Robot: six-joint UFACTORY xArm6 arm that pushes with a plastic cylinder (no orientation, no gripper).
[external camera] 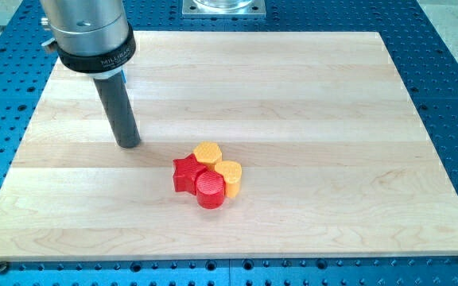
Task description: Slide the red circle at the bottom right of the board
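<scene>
The red circle block (211, 191) lies near the middle of the wooden board (332, 119), a little toward the view's bottom. It touches a red star block (185, 174) on its left, a yellow heart block (230, 175) on its right and a yellow hexagon block (207, 152) behind it. The four form one tight cluster. My tip (128, 144) rests on the board up and to the left of the cluster, clear of the red star by a small gap.
The board lies on a blue perforated table (452, 95). A metal mounting plate (224, 7) shows at the view's top edge. The arm's grey body (86, 32) rises at the view's top left.
</scene>
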